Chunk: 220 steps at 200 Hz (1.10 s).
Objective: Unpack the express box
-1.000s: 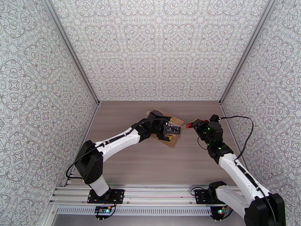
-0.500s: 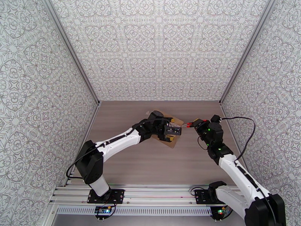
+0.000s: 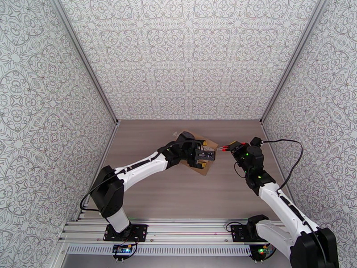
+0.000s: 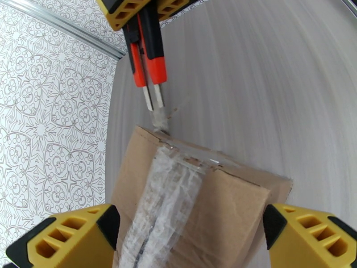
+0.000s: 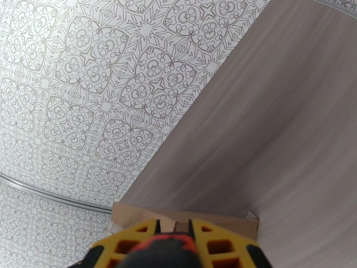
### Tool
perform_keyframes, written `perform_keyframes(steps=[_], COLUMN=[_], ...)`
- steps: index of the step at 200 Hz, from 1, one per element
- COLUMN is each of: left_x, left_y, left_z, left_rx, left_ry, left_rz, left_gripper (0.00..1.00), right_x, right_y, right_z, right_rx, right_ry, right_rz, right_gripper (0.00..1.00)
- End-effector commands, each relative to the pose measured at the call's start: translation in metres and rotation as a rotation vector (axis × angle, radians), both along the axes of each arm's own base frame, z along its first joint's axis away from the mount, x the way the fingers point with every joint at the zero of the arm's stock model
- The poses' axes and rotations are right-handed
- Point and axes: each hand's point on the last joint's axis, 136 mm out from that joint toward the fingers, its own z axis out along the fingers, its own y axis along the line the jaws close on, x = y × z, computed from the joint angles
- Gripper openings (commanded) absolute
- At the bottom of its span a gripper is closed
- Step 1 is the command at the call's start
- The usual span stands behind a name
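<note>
Right hand (image 4: 147,10) clamps the utility knife (image 4: 151,59), blade at the end of the tape (image 4: 167,197); left hand (image 4: 187,233) straddles the express box (image 4: 232,204), spread wide, contact unclear. A shallow draw along the seam looks best.

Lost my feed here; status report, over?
Left claw clamped on box. Right claw shut on knife, blade at tape end. Nothing blocking.

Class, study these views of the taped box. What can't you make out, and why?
Box contents: cardboard and tape hide them, left wrist view.
Knife blade tip: lost against the clear tape at the box edge, same view; cut or not, unclear.
Left claw grip: fingers flank the box; contact uncertain.
Box in top view: largely under the left arm.
Blade in right wrist view: right claw blocks it.
</note>
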Motion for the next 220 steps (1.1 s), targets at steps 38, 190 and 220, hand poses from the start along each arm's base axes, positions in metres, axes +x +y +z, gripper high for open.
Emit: perform_keyframes(steps=[38,190,220], left_x=[-0.001,0.020,0.018], left_y=[-0.009,-0.016,-0.020], left_z=[0.001,-0.010,-0.004], left_rx=[-0.024,-0.020,-0.032], left_ry=[0.014,0.004,0.023], left_rz=[-0.012,0.052,0.044], left_gripper=[0.91,0.89,0.88], right_x=[0.005,0.010,0.020], right_y=[0.004,0.026,0.033], right_z=[0.015,-0.009,-0.009], right_rx=[0.021,0.074,0.060], right_ry=[-0.059,0.011,0.013], right_rz=[0.005,0.080,0.109], right_gripper=[0.00,0.00,0.00])
